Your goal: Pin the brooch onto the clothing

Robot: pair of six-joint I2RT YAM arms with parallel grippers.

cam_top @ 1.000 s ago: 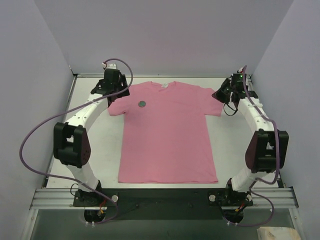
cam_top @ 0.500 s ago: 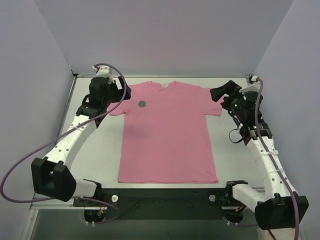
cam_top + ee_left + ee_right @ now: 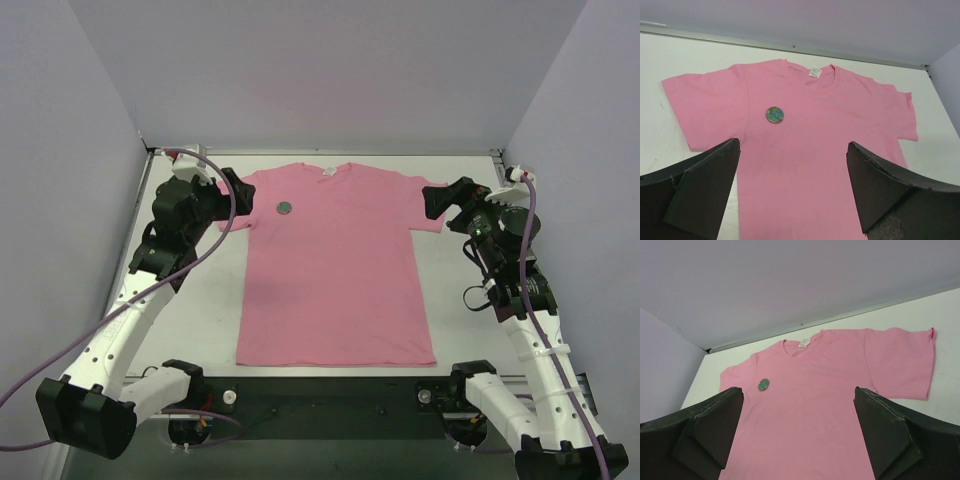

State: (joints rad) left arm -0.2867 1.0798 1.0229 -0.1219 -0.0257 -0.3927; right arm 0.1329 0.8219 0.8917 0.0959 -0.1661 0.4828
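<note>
1. Pink jersey fabric fills the middle of the scene. The T-shirt (image 3: 335, 270) lies flat and front up on the bench (image 3: 200, 300), with its neckline and small white label (image 3: 326, 173) at twelve o'clock and its hem at six.
2. The brooch (image 3: 285, 207), a small round greenish disc, rests on the chest at about eleven o'clock from the shirt's middle and seven o'clock of the label. It is too small to tell whether its pin passes through the cloth.
3. The left hand (image 3: 238, 203) is spread wide with nothing in it. It hangs by the sleeve at nine o'clock of the brooch, well above it.
4. The right hand (image 3: 447, 197) is also wide open and empty. It is at the edge of the opposite sleeve, at three o'clock, well apart from the brooch.
5. Judgement: the brooch is already on the garment and both hands are off it, so the work looks to be at or just past the release.
6. Next move, as a judgement: check that the disc is fastened. If it is loose, one hand would need to steady the cloth beside it while the other presses the pin home.
7. The bench top is smooth, matt and white, with a metal rail (image 3: 100, 397) along the six o'clock edge. Plain lilac walls (image 3: 330, 70) close in three sides, and purple cables (image 3: 60, 270) loop from the arms.
</note>
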